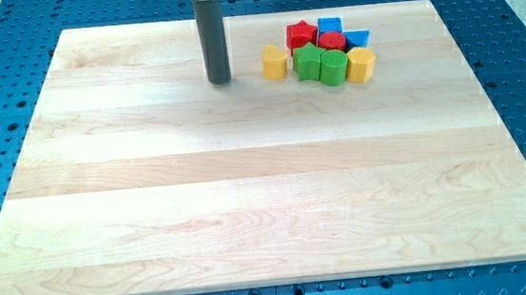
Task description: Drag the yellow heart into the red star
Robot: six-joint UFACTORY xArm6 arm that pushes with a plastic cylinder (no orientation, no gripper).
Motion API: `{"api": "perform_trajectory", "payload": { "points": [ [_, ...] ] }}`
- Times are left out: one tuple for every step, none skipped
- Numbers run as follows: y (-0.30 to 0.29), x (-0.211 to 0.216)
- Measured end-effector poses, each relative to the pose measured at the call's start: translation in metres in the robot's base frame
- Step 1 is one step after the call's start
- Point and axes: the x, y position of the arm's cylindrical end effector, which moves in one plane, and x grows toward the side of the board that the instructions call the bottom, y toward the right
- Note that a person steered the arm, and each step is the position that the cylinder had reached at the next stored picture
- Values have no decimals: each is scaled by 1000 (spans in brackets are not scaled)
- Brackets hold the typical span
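Note:
My tip [219, 81] rests on the wooden board [247, 187] near the view's top, left of the block cluster. A yellow block [275, 62], which looks like the heart, is the nearest block, a short gap to the tip's right. The red star [301, 35] lies just up and right of it, close but seemingly apart from it. A second yellow block [361, 64] sits at the cluster's right end; its shape is unclear.
The cluster also holds a second red block [332, 41], a blue cube [330, 25], another blue block [357, 38] and two green blocks [309, 63] [333, 67], packed together. Blue perforated table surrounds the board.

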Motion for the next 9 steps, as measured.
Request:
{"api": "perform_trajectory", "payload": {
  "points": [
    [16,2],
    [40,2],
    [63,1],
    [73,-15],
    [62,-35],
    [70,-37],
    [76,-37],
    [47,-55],
    [72,-95]
  ]
}}
